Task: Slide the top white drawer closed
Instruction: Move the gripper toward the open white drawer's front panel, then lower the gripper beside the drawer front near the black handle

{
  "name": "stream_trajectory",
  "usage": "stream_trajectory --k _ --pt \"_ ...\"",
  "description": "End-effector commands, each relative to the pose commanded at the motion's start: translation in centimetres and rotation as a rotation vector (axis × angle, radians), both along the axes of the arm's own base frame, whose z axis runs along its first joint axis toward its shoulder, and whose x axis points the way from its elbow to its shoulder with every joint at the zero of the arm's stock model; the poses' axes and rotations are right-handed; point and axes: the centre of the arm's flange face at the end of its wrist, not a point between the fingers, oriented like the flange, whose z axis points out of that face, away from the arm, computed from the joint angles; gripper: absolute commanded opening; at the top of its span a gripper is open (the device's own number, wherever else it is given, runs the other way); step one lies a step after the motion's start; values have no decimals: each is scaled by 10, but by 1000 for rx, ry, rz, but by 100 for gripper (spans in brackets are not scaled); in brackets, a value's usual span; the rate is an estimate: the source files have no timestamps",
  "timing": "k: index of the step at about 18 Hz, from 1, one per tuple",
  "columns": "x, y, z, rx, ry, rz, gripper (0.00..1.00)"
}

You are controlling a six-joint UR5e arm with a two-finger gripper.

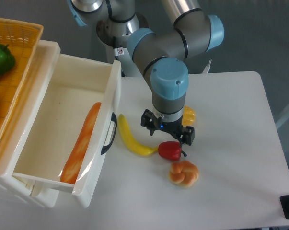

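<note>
The top white drawer [113,91] is pulled far out of the cabinet at the left. Its front carries a curved black handle [108,134] and faces the table's middle. A long orange carrot-like item [82,143] lies inside it. My gripper [167,132] points down over the table, to the right of the drawer front and a short way from the handle. Its jaws look spread apart and hold nothing. It hangs well above and to the side of a red pepper [170,151].
A yellow banana-shaped item [131,138] lies between the drawer handle and the red pepper. A bread bun [184,173] sits in front, and a yellow-orange item [189,115] is partly hidden behind the gripper. An orange woven basket [20,52] with a green pepper [0,58] sits on the cabinet.
</note>
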Motion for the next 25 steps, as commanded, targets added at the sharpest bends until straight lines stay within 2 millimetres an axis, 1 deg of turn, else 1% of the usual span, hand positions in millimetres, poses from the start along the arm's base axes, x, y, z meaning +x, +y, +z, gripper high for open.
stream_trajectory --k 3,4,8,18,23,25 --pt "7 8 -13 0 -29 29 100" --pt "10 11 -14 8 -38 29 100" --pt "13 15 -12 73 -96 47 100" --pt "14 16 -19 61 -112 65 100" --pt "18 18 -20 60 -115 59 100" --pt "23 22 -21 58 -117 50 100"
